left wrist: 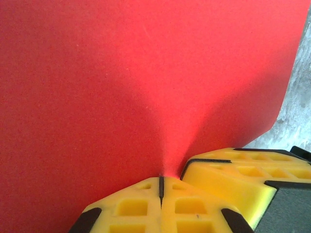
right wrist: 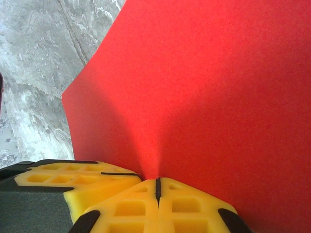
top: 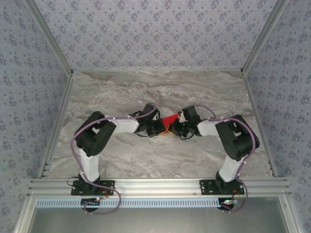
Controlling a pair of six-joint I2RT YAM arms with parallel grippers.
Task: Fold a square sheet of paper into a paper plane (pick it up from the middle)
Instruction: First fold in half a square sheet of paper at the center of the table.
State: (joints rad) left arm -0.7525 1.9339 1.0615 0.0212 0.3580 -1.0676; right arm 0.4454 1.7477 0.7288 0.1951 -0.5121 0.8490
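The square sheet of paper (top: 169, 119) is bright red and is held between the two arms over the middle of the marble table. My left gripper (top: 164, 129) is shut on its near edge, and the sheet (left wrist: 121, 87) fans up and away from the pinch with a soft crease running from the closed jaws (left wrist: 161, 183). My right gripper (top: 173, 129) is shut on the same edge right beside it, where the sheet (right wrist: 209, 97) rises from its jaws (right wrist: 157, 184). The yellow fingertips of the two grippers touch or nearly touch. A paper plane shape is not formed.
The marble tabletop (top: 146, 92) is bounded by metal rails and patterned walls at left, right and back. A strip of table (right wrist: 34, 73) lies left of the sheet in the right wrist view. Both arm bases (top: 92, 187) stand at the near rail.
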